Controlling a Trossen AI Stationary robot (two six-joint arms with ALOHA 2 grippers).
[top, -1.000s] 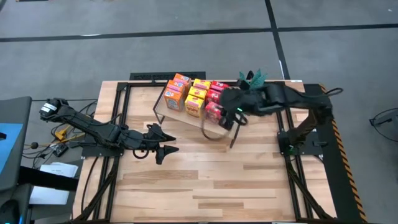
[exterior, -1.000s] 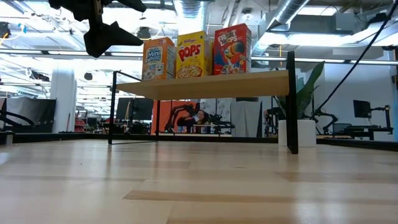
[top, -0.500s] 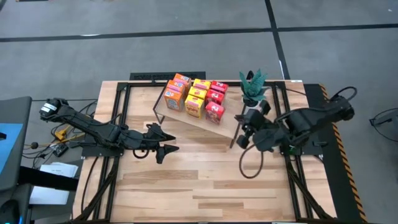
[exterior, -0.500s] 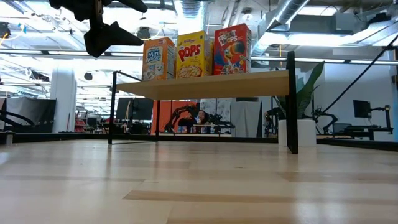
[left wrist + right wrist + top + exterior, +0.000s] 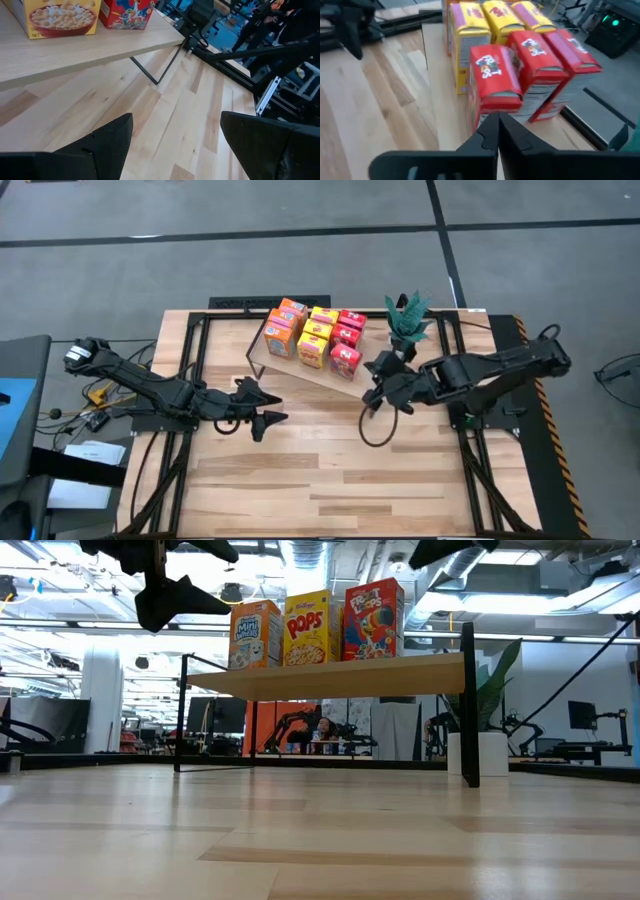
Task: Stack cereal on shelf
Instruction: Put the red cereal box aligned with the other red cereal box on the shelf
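Light-wood shelf (image 5: 300,370) on thin black legs, high view: rectangular board at the far middle of the plank tabletop (image 5: 330,470). Cereal boxes (image 5: 314,337) on it in three rows, orange, yellow, red, nine in all. Left gripper (image 5: 262,404) hovers over the table left of the shelf, fingers spread; unchanged from half a second ago. Right gripper (image 5: 372,388) is now just beside the shelf's right end, having swung back toward it from farther right. Potted plant (image 5: 406,320) stands behind it.

Low view: shelf board (image 5: 330,678) with squared edge, black legs; Mini-Wheats box (image 5: 254,634), Pops box (image 5: 308,628) and Froot Loops box (image 5: 373,619) upright in front. Left gripper (image 5: 170,595) hangs at upper left. A dark arm part has newly entered at top right.

Left wrist view: two dark pointed fingers (image 5: 110,137) wide apart above smooth pale planks; shelf (image 5: 75,52) corner and two box bottoms beyond.

Right wrist view: fingertips (image 5: 492,137) pressed together, empty, just before the glossy red box (image 5: 494,80) at the row's end.
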